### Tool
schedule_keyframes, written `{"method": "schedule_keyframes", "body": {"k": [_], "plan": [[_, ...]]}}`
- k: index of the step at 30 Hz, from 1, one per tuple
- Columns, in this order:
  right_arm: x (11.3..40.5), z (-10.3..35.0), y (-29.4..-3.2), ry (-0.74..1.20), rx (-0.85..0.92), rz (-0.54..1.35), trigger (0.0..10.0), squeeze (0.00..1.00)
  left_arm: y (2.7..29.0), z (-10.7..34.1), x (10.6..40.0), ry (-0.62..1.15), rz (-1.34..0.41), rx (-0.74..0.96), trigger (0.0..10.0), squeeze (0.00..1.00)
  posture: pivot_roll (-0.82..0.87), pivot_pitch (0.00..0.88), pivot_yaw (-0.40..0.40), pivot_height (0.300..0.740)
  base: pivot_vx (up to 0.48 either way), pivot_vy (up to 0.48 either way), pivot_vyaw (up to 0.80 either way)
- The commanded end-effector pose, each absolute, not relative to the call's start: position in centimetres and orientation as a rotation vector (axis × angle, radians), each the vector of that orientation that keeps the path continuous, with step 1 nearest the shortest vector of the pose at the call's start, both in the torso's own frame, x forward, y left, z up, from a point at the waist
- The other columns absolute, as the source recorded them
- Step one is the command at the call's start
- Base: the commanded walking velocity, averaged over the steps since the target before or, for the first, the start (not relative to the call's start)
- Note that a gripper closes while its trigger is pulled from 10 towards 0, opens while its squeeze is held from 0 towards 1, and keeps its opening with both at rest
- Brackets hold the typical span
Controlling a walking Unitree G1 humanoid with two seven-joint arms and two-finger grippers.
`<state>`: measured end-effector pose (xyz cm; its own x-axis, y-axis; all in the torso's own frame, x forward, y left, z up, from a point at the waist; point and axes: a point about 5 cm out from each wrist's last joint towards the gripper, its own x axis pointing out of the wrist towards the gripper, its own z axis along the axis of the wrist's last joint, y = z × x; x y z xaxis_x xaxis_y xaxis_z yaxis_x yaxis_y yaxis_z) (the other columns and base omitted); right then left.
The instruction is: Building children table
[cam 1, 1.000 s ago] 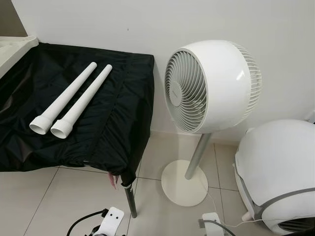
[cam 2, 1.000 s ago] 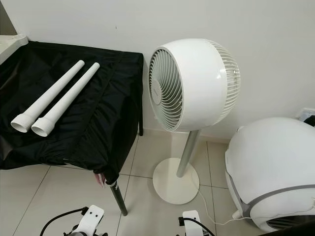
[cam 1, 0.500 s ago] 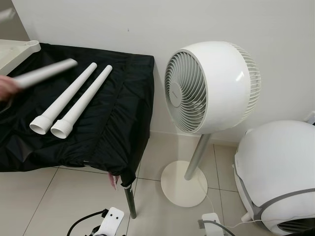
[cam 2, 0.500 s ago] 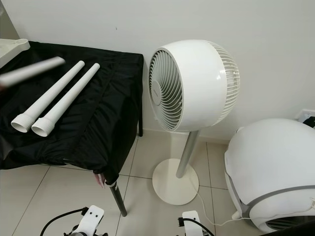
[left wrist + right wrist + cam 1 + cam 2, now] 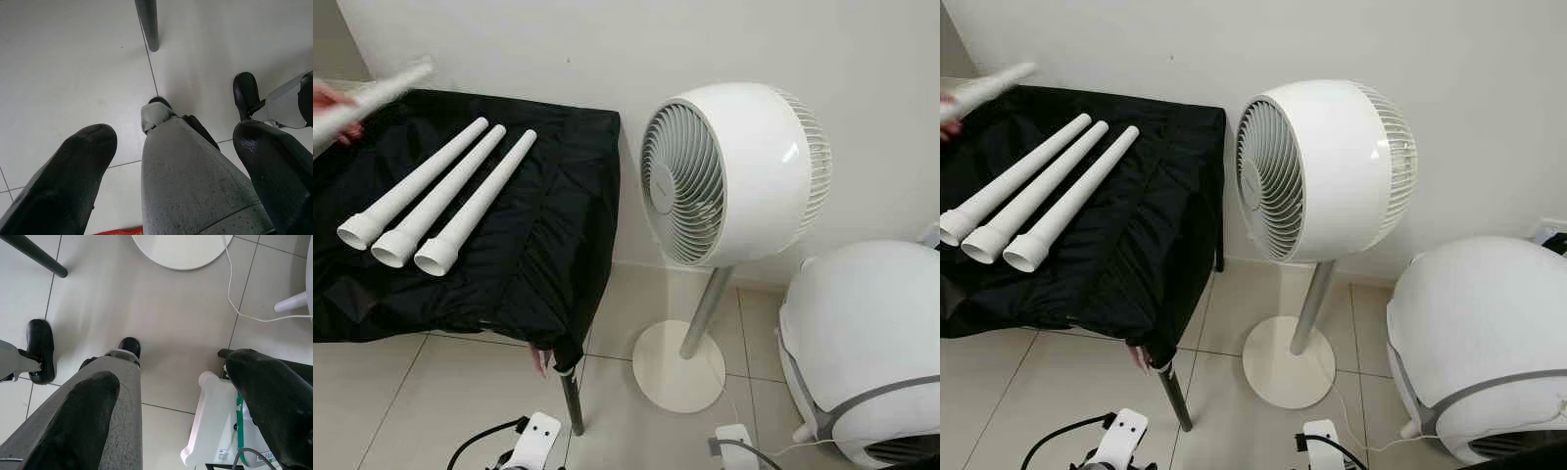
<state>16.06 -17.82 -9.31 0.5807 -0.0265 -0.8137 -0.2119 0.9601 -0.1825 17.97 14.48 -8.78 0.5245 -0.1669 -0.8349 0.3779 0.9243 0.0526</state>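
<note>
Three white tapered table legs point(image 5: 444, 189) lie side by side on a table draped in black cloth point(image 5: 538, 245), wide ends toward me. At the far left a person's hand point(image 5: 331, 98) holds a fourth white leg point(image 5: 384, 88), blurred, above the cloth. My left gripper point(image 5: 173, 134) hangs open above the tiled floor, my own grey leg between its fingers. Likewise my right gripper point(image 5: 171, 372) hangs open over the floor, holding nothing.
A white pedestal fan point(image 5: 734, 171) stands right of the table, its round base point(image 5: 677, 364) on the tiles. A big white rounded appliance point(image 5: 862, 343) sits at the right with a thin cable point(image 5: 234, 303) on the floor. The table's metal leg point(image 5: 573, 401) stands close in front.
A third white leg has been laid beside the two on the cloth. The person's hand now holds another leg higher, at the far left. My arms have not moved.
</note>
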Motion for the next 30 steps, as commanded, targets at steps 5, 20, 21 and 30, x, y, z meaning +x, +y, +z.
{"method": "schedule_keyframes", "body": {"k": [5,20,21,30], "plan": [[14.61,-9.9,-18.06,1.002,-0.28,0.116,10.0,0.0,14.58,-9.47,16.53,1.026,-0.333,0.229,10.0,0.0,0.03,0.044,-0.024,0.74,0.0,0.0,0.0],[14.74,-9.84,-18.1,0.997,-0.283,0.115,10.0,0.0,14.44,-9.59,16.26,1.033,-0.333,0.225,10.0,0.0,0.03,0.041,-0.027,0.74,0.0,0.0,0.0],[14.71,-9.85,-18.11,0.998,-0.281,0.113,10.0,0.0,14.45,-9.6,16.23,1.034,-0.334,0.226,10.0,0.0,0.03,0.043,-0.025,0.74,0.0,0.0,0.0],[14.61,-9.88,-18.2,1.0,-0.277,0.107,10.0,0.0,14.24,-9.61,16.25,1.038,-0.336,0.224,10.0,0.0,0.02,0.051,-0.025,0.74,0.0,0.0,0.0]]}}
